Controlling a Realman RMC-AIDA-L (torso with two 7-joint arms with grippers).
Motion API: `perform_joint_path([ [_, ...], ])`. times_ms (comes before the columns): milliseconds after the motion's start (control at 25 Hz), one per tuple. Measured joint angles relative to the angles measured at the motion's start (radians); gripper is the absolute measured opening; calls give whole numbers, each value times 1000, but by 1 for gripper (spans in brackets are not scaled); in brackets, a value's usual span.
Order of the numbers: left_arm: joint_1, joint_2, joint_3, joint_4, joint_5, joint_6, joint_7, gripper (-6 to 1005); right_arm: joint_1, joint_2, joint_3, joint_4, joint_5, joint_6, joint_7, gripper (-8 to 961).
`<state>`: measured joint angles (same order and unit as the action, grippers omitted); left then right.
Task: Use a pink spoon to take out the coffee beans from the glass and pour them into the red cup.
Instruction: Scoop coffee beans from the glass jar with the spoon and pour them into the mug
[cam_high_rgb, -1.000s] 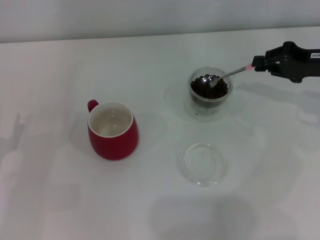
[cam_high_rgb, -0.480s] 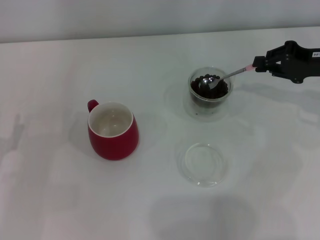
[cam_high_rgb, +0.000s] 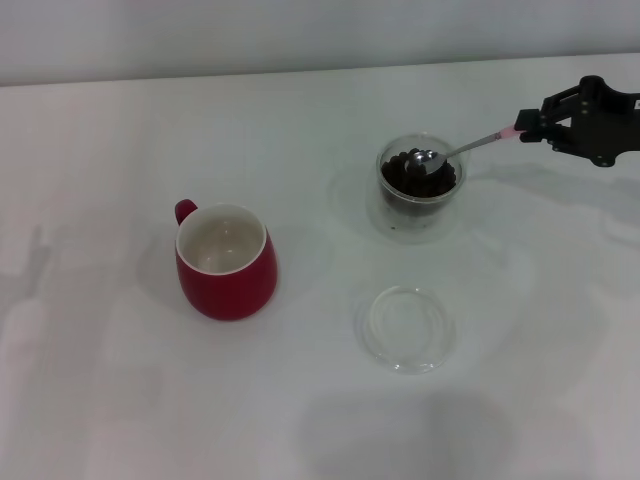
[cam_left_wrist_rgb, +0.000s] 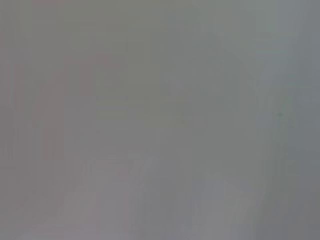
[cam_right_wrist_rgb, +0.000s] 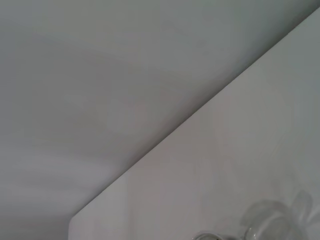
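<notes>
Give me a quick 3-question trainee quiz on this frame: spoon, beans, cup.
1. True or false: the red cup already holds coffee beans.
2. Multiple choice: the bowl of the pink spoon is (A) over the red cup, (B) at the top of the beans in the glass, (C) lying on the table.
3. Fill in: the spoon's pink handle end is held by the ____ claw.

Key
1. False: its white inside shows no beans.
2. B.
3. Right. It reaches in from the right side of the head view; the left claw is not in view.
</notes>
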<state>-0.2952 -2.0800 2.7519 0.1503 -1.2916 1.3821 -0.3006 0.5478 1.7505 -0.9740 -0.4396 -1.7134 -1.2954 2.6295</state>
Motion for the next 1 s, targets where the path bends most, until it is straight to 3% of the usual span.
perform_joint_path([
  [360,-3,0,0,0,0,0,0,893,10,-7,28,1,5,-47,21,138],
  [560,-4,0,0,0,0,0,0,892,23,5,28,1,6,-86,28,138],
  [800,-7,0,0,0,-8,0,0,892,42,43,27,-9,9,-130,28,138],
  [1000,-7,0,0,0,-11,0,0,893,71,89,18,-15,5,-169,25,138],
])
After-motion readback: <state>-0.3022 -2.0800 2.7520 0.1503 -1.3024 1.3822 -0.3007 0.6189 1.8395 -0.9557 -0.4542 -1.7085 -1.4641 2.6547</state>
